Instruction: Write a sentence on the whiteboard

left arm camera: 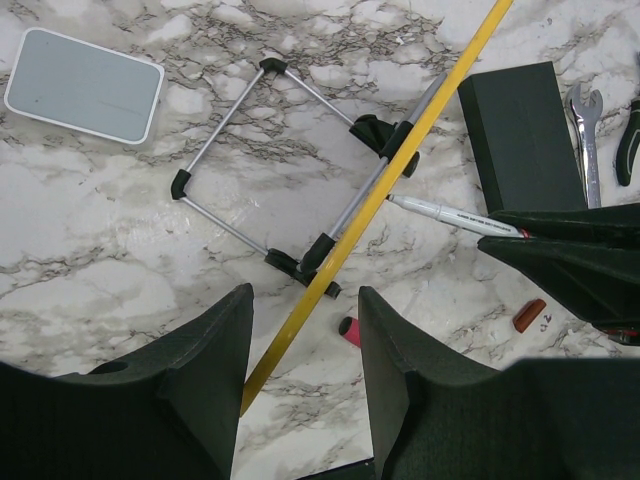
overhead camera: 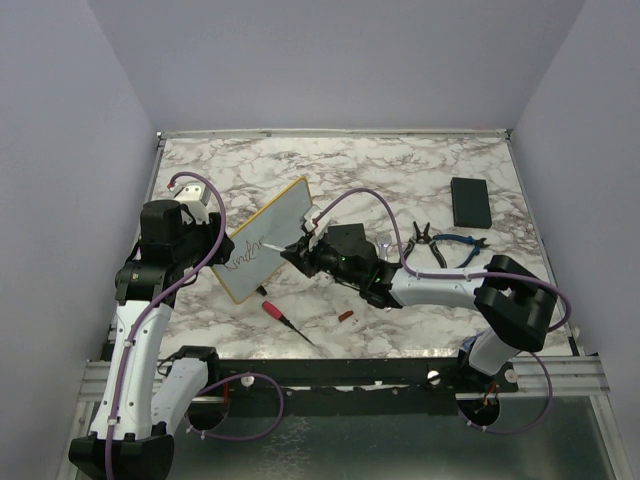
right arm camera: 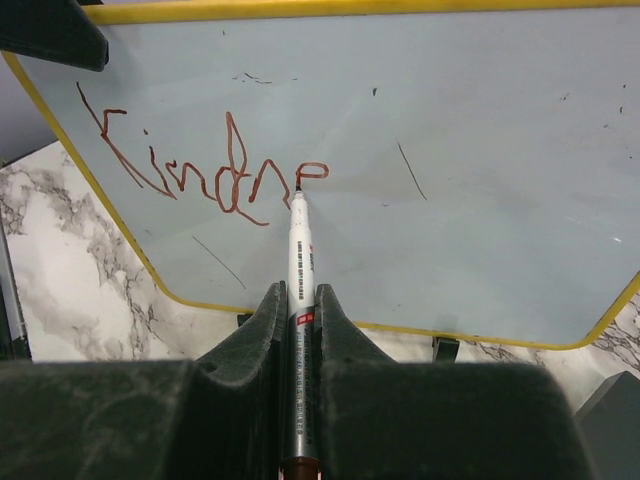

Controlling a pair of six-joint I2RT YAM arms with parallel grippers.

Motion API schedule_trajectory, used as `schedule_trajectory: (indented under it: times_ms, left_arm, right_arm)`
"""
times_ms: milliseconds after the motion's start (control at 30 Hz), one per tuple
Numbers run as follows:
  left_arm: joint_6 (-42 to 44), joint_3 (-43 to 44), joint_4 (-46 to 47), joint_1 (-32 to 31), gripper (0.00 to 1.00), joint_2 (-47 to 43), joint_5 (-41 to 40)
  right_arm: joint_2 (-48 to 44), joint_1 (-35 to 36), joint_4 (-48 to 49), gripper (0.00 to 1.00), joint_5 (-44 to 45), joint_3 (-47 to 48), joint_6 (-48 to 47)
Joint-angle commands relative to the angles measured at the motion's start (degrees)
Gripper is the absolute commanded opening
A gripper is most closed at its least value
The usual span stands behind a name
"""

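Top view: light even and diffuse; walls (overhead camera: pixel 340 60) carry a cool lilac cast. Bench (overhead camera: pixel 400 170) bright, marble veins crisp to every edge; soft shadow close under the right arm (overhead camera: pixel 430 288). Left wrist view: marble sharp, left claw (left arm camera: pixel 305 295) near-black, slightly soft. Right wrist view: whiteboard (right arm camera: pixel 480 150) flatly lit, marker (right arm camera: pixel 299 255) tip in focus, right claw (right arm camera: pixel 300 300) dark, blurring toward the bottom edge.

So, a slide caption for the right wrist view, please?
Right gripper holds a marker, tip on the whiteboard beside red handwriting.

Yellow-framed pale whiteboard (right arm camera: pixel 480 150), red-brown lettering (right arm camera: pixel 235 165), white marker (right arm camera: pixel 300 260) — grey-veined marble table (overhead camera: pixel 380 170)
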Motion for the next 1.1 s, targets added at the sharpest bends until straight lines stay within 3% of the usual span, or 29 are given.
schedule_trajectory:
  times_ms: [0,267,500,1067]
  left_arm:
    - [-0.1,-0.2,-1.1,-0.4,0.47,-0.4,1.3]
    - [0.0,-0.2,-1.1,-0.3,0.47,-0.4,1.3]
    - [-0.1,-0.2,-1.1,-0.3,0.47,-0.5,1.2]
    - [-0.1,-0.4,-1.1,-0.3,0.47,-0.9,1.3]
  right_arm:
    - [0.7,0.2,-1.1,0.01,5.0,0.3,0.4]
    - [-0.1,0.2,-1.0,0.01,7.0,-0.4,0.6]
    - [-4.1,0.2,2.8,0.0,-0.1,-4.0,-0.3]
    - [-3.5,0.2,0.9,0.01,7.1,-0.8,-0.8]
